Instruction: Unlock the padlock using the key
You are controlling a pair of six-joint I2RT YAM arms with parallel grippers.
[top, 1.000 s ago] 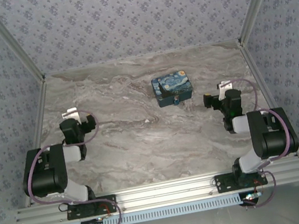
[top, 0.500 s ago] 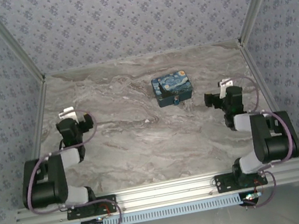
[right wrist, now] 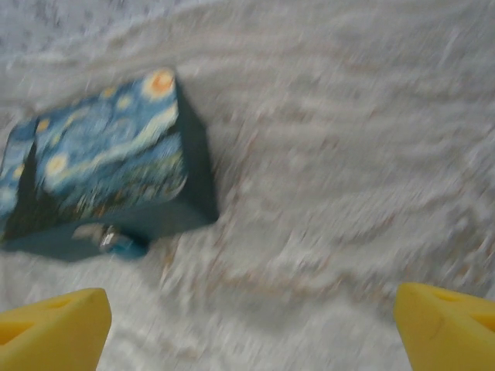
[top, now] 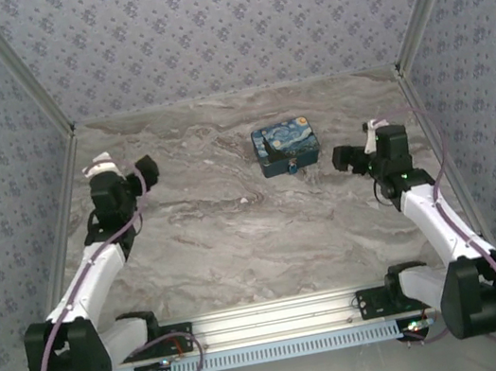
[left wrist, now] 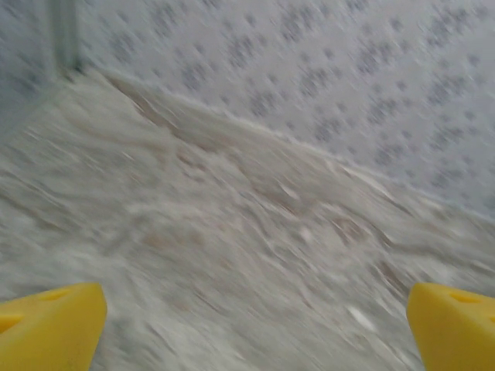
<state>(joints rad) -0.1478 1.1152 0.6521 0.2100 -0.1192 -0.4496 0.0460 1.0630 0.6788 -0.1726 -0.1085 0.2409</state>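
The padlock (right wrist: 125, 246) is a tiny teal body with a silvery bit, hanging at the front of the blue-and-yellow swirl-painted box (right wrist: 100, 158). From above, the padlock (top: 294, 167) sits at the near side of the box (top: 286, 145). My right gripper (right wrist: 252, 309) is open and empty over bare table, to the right of the box and short of it, as seen from above (top: 373, 142). My left gripper (left wrist: 255, 309) is open and empty, far to the left (top: 100, 173), facing the back wall. A small pale speck (top: 249, 201) lies on the table; I cannot tell whether it is the key.
The marble table (top: 239, 245) is closed in by patterned walls (top: 220, 27) at the back and both sides, with metal posts at the corners. Open marble lies between the two arms and in front of the box. Both wrist views are blurred.
Both arms have stretched forward from a folded pose. The left gripper has gone up and toward the back. The right gripper has gone slightly back and turned toward the box.
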